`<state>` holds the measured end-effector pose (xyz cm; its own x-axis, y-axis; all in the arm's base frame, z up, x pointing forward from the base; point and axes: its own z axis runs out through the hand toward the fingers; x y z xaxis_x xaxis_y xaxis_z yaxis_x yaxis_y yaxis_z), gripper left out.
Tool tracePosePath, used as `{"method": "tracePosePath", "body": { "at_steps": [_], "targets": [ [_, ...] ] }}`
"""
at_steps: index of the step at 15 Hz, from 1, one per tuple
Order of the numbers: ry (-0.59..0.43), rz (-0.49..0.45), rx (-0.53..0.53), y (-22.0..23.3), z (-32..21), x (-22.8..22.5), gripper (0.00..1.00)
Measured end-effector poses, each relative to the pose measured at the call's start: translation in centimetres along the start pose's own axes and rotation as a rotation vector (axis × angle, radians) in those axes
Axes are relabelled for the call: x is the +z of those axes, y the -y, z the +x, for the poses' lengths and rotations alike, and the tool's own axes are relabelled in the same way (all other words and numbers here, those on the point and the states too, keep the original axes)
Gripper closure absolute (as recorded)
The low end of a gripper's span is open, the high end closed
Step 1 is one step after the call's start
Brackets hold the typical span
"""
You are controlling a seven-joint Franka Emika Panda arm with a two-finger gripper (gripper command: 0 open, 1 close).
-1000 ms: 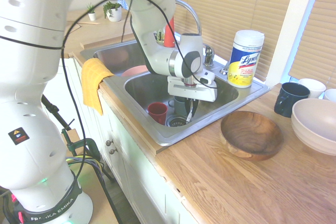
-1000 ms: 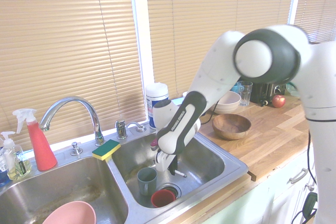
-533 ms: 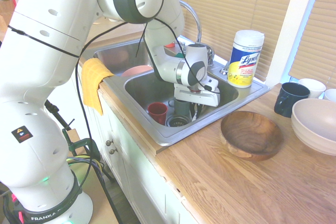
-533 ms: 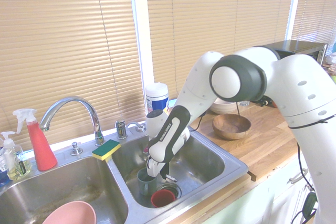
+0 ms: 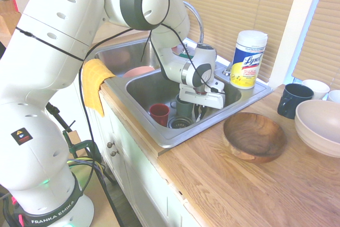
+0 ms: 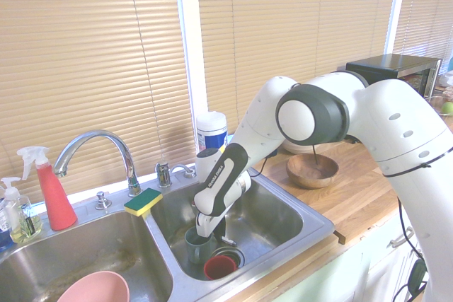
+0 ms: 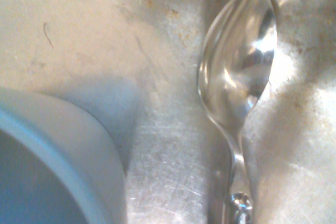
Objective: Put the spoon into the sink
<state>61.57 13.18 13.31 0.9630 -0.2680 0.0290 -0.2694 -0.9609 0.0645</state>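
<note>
The sink [image 5: 143,87] [image 6: 283,210] is the steel basin nearest the wooden counter. My gripper [image 5: 199,111] [image 6: 221,235] reaches deep into it, just above the basin floor, shut on the spoon. Up close, the spoon's [image 7: 239,72] shiny bowl hovers at or on the scratched steel floor, beside a grey-green cup [image 7: 52,166]. From the second exterior view only a small pale bit of the spoon [image 6: 231,242] shows under the fingers. That cup [image 5: 183,107] [image 6: 197,244] and a red cup [image 5: 159,114] [image 6: 219,266] stand around the drain [image 5: 179,123].
A wooden bowl [image 5: 254,135] sits on the counter right of the sink, with a dark mug [image 5: 294,99] and a white bowl [image 5: 321,126] beyond. A wipes canister [image 5: 248,59], the faucet [image 6: 95,150] and a sponge [image 6: 143,201] line the back rim. A pink bowl [image 6: 92,289] lies in the other basin.
The arm has lowered the gripper with the spoon down into the basin, ending close beside the grey-green cup near the floor. The jaws have stayed shut.
</note>
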Motion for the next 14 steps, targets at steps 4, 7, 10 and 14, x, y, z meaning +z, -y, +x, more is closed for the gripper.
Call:
{"method": "tracePosePath", "body": {
  "at_steps": [4,7,10,14],
  "targets": [
    [0.000,0.002,-0.002,-0.1,0.1,0.0,0.00],
    [-0.015,0.010,-0.005,-0.3,-0.1,0.0,0.00],
    [-0.056,0.029,-0.010,-1.7,-0.8,-1.4,0.00],
    [-0.112,0.054,0.007,-4.2,-2.8,-6.4,0.00]
  ]
}}
